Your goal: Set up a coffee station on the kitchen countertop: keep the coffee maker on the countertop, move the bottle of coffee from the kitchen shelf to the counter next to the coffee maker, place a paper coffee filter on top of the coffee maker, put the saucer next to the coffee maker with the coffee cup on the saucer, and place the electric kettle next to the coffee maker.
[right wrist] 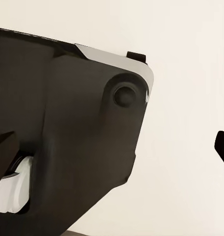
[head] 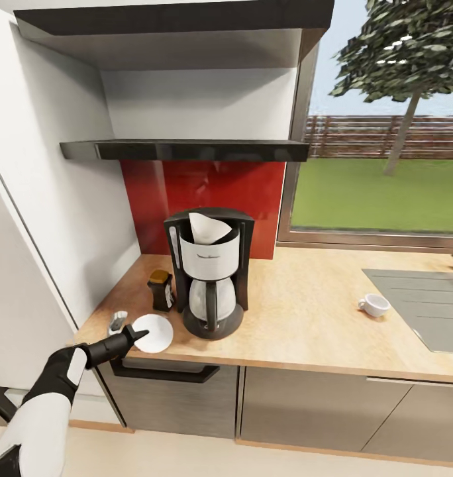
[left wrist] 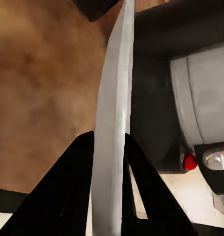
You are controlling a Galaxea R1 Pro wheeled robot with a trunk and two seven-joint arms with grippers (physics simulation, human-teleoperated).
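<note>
Setting: I read this as a home kitchen.
Worktop: long tan wood-look countertop (head: 306, 311) over grey cabinet fronts (head: 299, 404).
Fixtures: grey inset sink (head: 418, 298), red backsplash panel (head: 206, 192).
Appliance: black-and-silver drip coffee maker (head: 210, 271).
Outlook: window onto a lawn (head: 379, 192).

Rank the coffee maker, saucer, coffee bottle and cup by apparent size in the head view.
1. Coffee maker, clearly largest.
2. Saucer, held by the left gripper.
3. Coffee bottle.
4. Cup, smallest, though it sits farther to the side, so the gap with the bottle is unsure.
</note>
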